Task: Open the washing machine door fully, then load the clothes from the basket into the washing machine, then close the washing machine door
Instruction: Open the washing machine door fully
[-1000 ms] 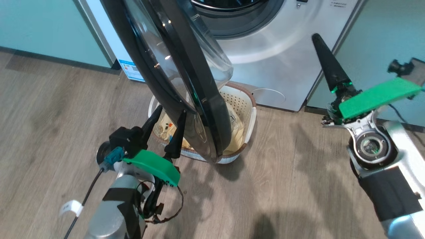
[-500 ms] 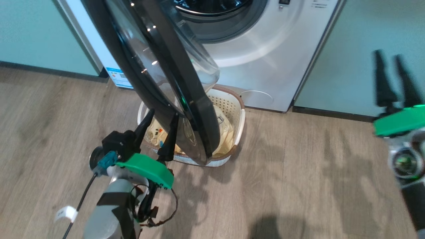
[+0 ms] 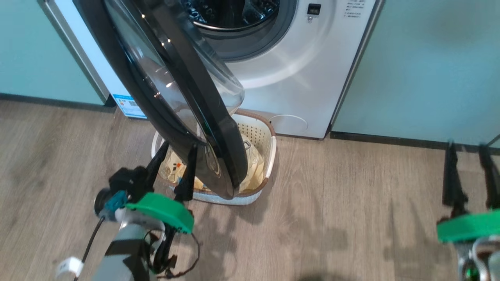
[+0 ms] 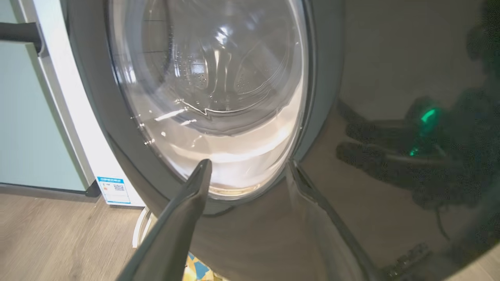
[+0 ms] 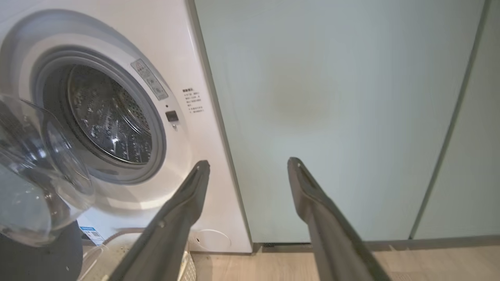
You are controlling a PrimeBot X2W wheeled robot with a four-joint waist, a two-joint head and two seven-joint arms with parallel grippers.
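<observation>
At lower left, left gripper (image 3: 179,146): long dark fingers spread, empty, tips just beside the outer face of the round glossy black washing machine door (image 3: 183,97), swung partway out. At lower right, right gripper (image 3: 468,146): spread, empty. Under the door's edge, cream perforated plastic basket (image 3: 272,146) holding pale-yellow clothes (image 3: 253,173). Behind, white front-loading washing machine (image 3: 304,70), drum (image 3: 230,11) exposed.

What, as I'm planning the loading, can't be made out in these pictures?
Basket, head view: door covers its middle, so the clothes cannot be counted.
Door's top, head view: cut off by the upper edge.
Left gripper, left wrist view: contact with the door unclear in the glossy reflection.
Right gripper, head view: blurred, wrist cut off by the lower edge.
Sticker, head view: print too small to read.
</observation>
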